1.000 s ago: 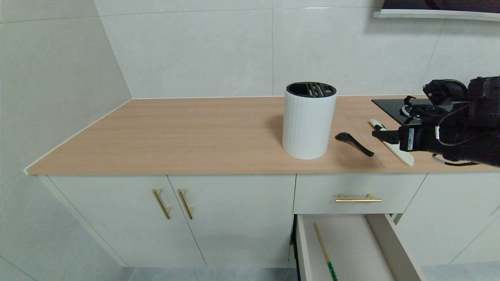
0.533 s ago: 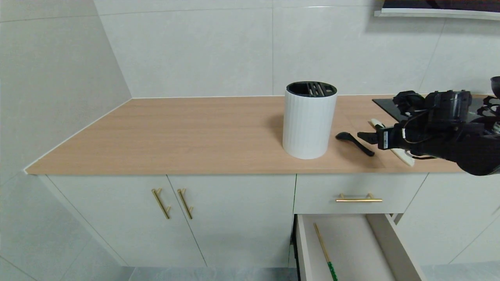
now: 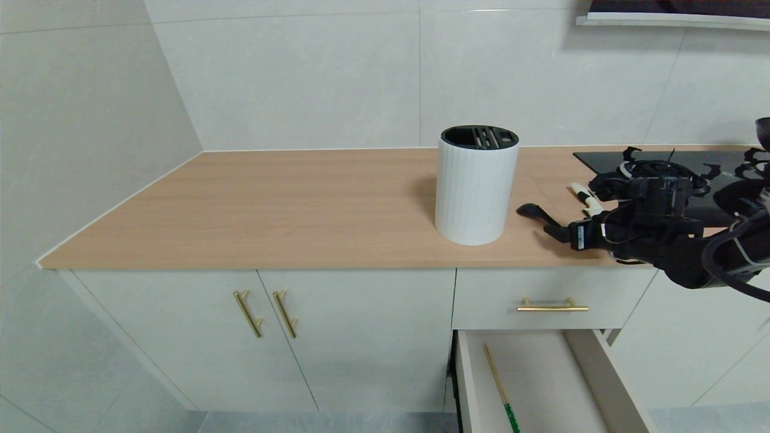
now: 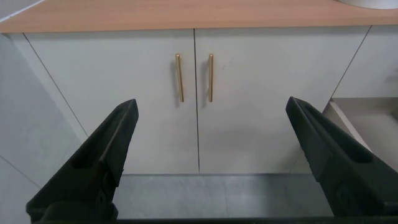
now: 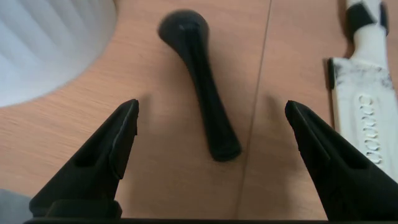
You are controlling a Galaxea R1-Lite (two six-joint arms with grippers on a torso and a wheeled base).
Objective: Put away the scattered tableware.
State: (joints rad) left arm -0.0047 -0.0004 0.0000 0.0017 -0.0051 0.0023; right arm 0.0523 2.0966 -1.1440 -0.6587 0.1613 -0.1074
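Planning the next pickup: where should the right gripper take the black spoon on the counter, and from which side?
I'd grip the black spoon at the slim middle of its handle, from the handle-end side at a low slant, jaws across it. It lies flat on the countertop with bare wood either side, and the open right gripper hangs over it there.

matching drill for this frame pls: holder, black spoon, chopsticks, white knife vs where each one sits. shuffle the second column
Things
1. holder
2. black spoon
3. chopsticks
4. white knife

Places
A. lying in the open drawer
B. upright on the counter
C. flat on the counter, between holder and white knife
D. flat on the counter, next to the stove

Pairs: 1-B, 2-C, 3-A, 4-D
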